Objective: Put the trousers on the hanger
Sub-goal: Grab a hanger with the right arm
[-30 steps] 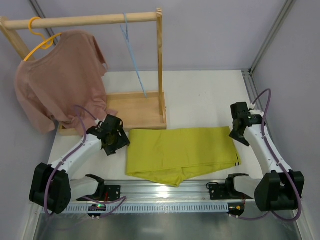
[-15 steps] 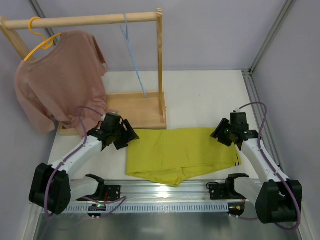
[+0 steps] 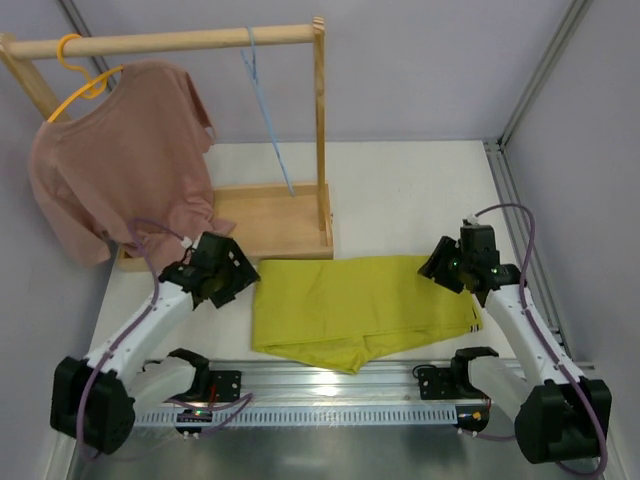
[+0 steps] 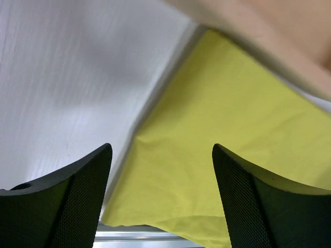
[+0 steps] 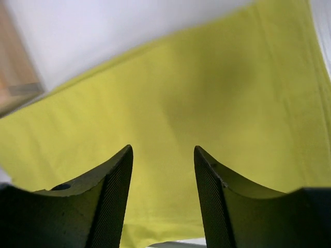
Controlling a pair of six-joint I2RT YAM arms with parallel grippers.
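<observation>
The yellow-green trousers (image 3: 360, 305) lie folded flat on the white table near the front edge. They also show in the left wrist view (image 4: 227, 144) and the right wrist view (image 5: 196, 103). The thin light-blue hanger (image 3: 266, 115) hangs from the wooden rail (image 3: 170, 42), its lower end over the wooden base. My left gripper (image 3: 235, 275) is open and empty just off the trousers' left edge. In its wrist view the left gripper (image 4: 161, 155) is above that edge. My right gripper (image 3: 440, 265) is open and empty over the trousers' right top corner, as the right wrist view (image 5: 163, 155) shows.
A dusty-pink T-shirt (image 3: 120, 150) hangs on a yellow hanger (image 3: 80, 70) at the rail's left end. The rack's wooden base tray (image 3: 270, 225) and upright post (image 3: 320, 130) stand just behind the trousers. A metal rail (image 3: 330, 385) runs along the front edge.
My left gripper has barely moved, staying by the trousers' top left corner. My right gripper has stayed near the trousers' right top corner after moving in from the right.
</observation>
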